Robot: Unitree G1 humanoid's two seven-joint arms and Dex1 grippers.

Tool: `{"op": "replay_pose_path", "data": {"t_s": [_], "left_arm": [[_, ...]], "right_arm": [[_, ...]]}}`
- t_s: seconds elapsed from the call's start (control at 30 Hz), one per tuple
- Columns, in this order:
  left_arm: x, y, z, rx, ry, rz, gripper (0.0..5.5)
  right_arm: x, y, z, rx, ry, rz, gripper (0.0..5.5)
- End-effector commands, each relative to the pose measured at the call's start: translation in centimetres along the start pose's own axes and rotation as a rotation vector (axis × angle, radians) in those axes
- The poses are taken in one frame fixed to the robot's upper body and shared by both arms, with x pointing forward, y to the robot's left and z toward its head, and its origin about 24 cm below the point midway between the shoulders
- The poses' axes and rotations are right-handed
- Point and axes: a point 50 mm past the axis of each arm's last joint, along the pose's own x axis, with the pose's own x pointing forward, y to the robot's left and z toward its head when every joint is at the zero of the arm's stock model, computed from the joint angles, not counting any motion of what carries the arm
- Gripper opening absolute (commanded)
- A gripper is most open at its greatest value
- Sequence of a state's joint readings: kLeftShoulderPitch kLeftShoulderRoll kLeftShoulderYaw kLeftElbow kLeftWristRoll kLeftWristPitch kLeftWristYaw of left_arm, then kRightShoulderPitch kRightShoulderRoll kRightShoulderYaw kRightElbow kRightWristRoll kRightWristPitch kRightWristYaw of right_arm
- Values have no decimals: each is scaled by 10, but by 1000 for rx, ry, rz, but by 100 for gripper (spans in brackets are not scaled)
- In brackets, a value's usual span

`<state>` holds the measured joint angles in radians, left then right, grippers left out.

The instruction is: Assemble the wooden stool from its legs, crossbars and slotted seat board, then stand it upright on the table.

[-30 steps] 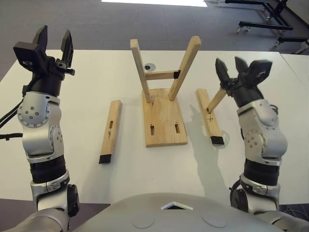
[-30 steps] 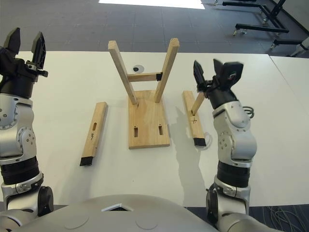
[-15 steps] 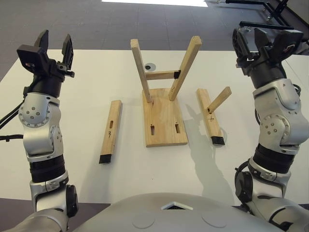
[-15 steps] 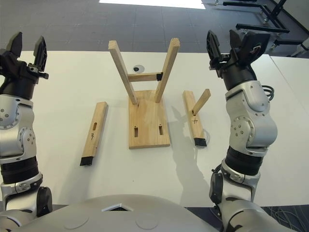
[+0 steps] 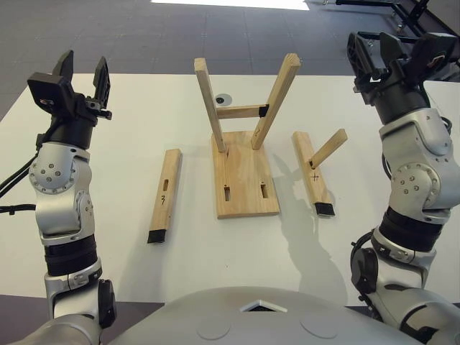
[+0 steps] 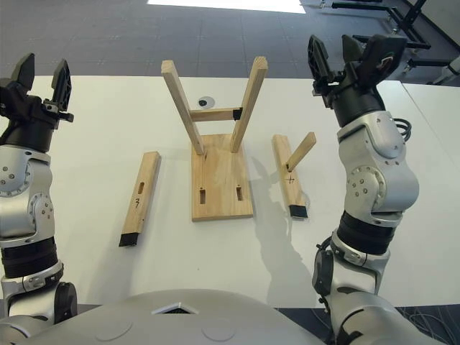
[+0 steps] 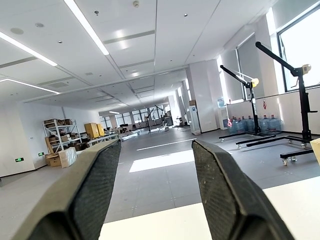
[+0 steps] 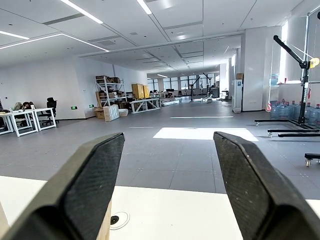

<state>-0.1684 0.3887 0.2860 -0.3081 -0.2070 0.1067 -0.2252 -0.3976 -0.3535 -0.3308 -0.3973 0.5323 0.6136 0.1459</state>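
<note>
While both arms are held up at the table's sides, the stool parts lie between them on the white table point(image 5: 144, 266), well apart from either gripper. Nearest on the left, a loose leg point(image 5: 164, 195) lies flat with its black-capped end toward the robot and a slot in its upper face. At the middle lies the slotted seat board point(image 5: 244, 188), flat, with two open slots showing in its near half. On the right a second leg point(image 5: 312, 180) lies flat, black cap also near. A short crossbar point(image 5: 328, 148) sticks up out of it at a slant, leaning to the right; how deep it sits is hard to make out.

Farther back, a left upright leg point(image 5: 210, 106) and a right upright leg point(image 5: 274, 100) rise from the board's far half and splay apart toward the top. A joining crossbar point(image 5: 238, 111) links them. Their lower ends cover the slots they stand in, so the fit cannot be judged. A small round fitting point(image 5: 223, 99) sits in the tabletop just behind them.

The left gripper point(image 5: 84, 63) is up over the table's far left, fingers part open and holding nothing. The right gripper point(image 5: 374, 44) is up at the far right, also part open and empty, beyond the leg with the slanted crossbar. The right arm hides part of the table's far right corner. Beyond the table are grey floor and a black wheeled frame point(image 8: 301, 100).
</note>
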Motion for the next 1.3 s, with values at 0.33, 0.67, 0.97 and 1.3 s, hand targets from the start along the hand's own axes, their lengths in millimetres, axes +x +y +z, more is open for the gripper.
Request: {"op": "replay_pose_path", "data": {"t_s": [0.33, 0.67, 0.97, 1.3], "left_arm": [[3, -9, -2, -14, 16, -52, 258], [1, -11, -4, -18, 22, -58, 258], [-25, -7, 0, 0, 73, -9, 258], [-47, -20, 5, -21, 163, -45, 258]], "right_arm": [[-33, -27, -110, 99, 450, -128, 326], [-13, -33, -44, 151, 137, -129, 326], [-119, 25, -72, 181, 513, 55, 326], [-183, 40, -73, 109, 740, 100, 326]]}}
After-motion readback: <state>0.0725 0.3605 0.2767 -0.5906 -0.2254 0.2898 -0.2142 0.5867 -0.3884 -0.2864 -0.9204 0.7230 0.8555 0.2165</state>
